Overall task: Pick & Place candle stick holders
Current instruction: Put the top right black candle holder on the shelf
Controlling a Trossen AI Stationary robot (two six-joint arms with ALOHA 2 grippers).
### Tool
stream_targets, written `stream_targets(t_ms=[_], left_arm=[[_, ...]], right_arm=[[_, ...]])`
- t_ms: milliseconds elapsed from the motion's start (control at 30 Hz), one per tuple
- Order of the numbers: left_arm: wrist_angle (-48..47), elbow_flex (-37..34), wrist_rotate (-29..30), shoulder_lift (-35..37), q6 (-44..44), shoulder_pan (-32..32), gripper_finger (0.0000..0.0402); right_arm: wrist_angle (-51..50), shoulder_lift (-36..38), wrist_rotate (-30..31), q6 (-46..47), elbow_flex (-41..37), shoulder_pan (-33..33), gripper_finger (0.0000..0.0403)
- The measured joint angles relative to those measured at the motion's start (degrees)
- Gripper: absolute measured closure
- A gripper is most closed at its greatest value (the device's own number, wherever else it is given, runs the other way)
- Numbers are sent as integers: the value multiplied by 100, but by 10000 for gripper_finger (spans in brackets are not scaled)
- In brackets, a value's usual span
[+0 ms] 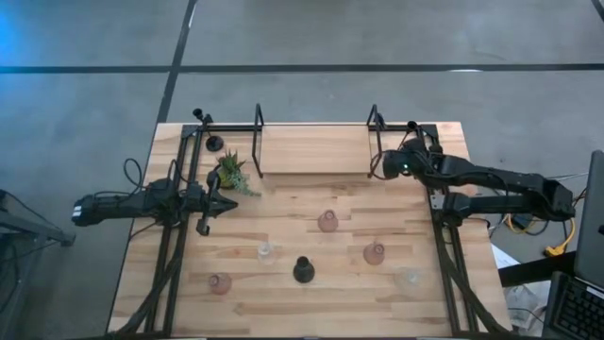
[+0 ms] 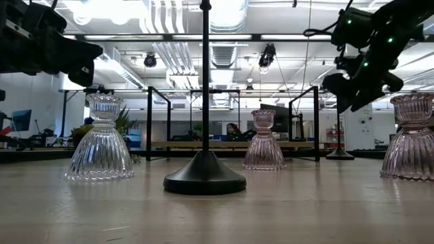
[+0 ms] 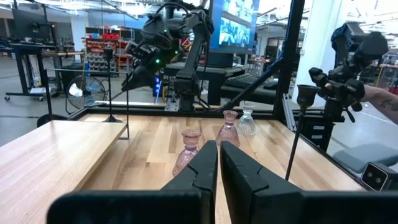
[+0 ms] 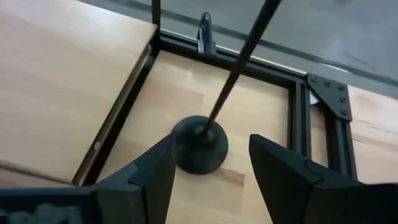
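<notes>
Candle stick holders are sitting scattered across the worktop (image 1: pixel 283 161). Largest, a black stemmed holder (image 4: pixel 200 144) is standing at the far right corner, between the right pincer's (image 4: pixel 211 174) spread, empty fingers. Another black one (image 1: pixel 302 271) is standing mid-worktop. These are looking top-light and tippy, so gripping the stiff stem low seems best. Small pink glass holders (image 1: pixel 327 222) are looking fragile and slippery; their narrow waist suits gripping. Left pincer (image 3: pixel 217 168) is hovering closed, empty.

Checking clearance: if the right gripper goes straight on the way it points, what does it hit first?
The right gripper, fingers open, points down at the black candle holder; it would likely meet the round base first, though depth is unclear.
</notes>
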State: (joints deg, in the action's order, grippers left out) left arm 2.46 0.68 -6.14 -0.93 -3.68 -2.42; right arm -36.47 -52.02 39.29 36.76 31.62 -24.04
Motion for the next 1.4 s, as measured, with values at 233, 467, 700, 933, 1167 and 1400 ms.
stream_targets(t_ms=[233,467,700,933,1167,1400], left_arm=[[0,1,-1,-2,-2,-2,378],[-11,1,-1,0,-2,-1,378],[-48,1,1,0,0,0,378],[-59,1,1,-2,0,0,378],[-70,3,3,-2,0,0,378],[-74,3,3,-2,0,-1,378]], right_arm=[[969,-232,-33,-739,9,-269,202],[1056,-235,-46,-929,13,-751,202],[1334,-237,-112,-1409,20,-919,202],[1577,-241,28,-1502,20,-1010,204],[1203,-231,-111,-1475,20,-1042,221],[308,25,-610,-1523,13,-1061,231]])
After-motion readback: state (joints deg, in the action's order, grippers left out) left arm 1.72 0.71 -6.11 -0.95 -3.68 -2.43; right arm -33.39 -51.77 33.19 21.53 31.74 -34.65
